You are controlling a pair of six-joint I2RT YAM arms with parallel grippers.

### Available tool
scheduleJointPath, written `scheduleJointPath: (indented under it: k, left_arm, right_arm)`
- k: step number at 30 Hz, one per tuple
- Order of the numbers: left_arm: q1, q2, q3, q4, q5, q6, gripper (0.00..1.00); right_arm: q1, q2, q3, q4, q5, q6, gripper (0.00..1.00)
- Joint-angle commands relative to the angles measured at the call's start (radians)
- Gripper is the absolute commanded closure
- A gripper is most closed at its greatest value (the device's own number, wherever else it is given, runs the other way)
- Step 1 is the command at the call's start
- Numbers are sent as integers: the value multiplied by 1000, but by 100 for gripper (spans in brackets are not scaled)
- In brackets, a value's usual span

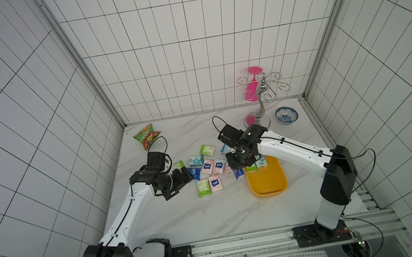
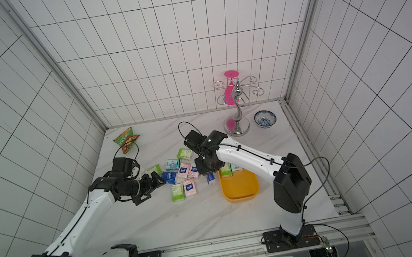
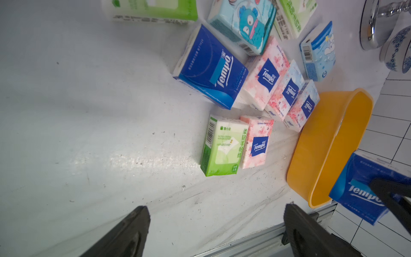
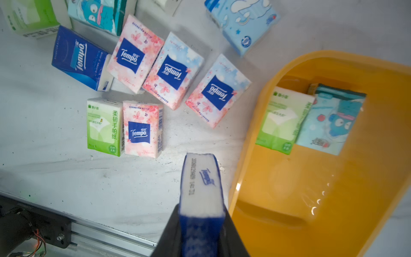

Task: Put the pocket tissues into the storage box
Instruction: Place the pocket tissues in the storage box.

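The right gripper (image 4: 201, 219) pinches a dark blue Tempo packet (image 1: 239, 174) between its fingers, just left of the yellow-orange storage box (image 1: 268, 186), mid-frame, which holds a green packet (image 4: 282, 120) and a teal packet (image 4: 331, 124). The left gripper (image 3: 215, 208) has its fingers spread over the counter (image 3: 89, 133), beside loose pocket tissues (image 1: 207, 166).

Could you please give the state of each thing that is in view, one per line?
right gripper: jaws shut on dark blue packet.
left gripper: jaws open, empty.
storage box: upright, holds green packet and teal packet.
loose packets: lying on the table.
bowl: upright, looks empty.
snack bag: lying down.
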Motion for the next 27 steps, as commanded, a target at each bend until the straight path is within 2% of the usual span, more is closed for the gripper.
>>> scheduleJointPath:
  k: [1,7,16,22,27]
  left_arm:
    - [-64,18,42,25,-55,-22,3]
    - [-155,42,33,73,-67,-82,2]
    - [-164,98,39,112,-35,-80,3]
    - [-149,117,54,108,-34,-66,3]
    - [-123,116,68,86,-24,-46,3]
  right_arm:
    - [-70,-43,-15,-75,23,-83,79]
    - [-213,-96,-91,-100,40,-179,81]
    - [-373,-96,-204,-46,66,-261,81]
    - [-406,-75,-243,69,53,-285,80]
    - [-410,-13,-229,101,105,-316,79]
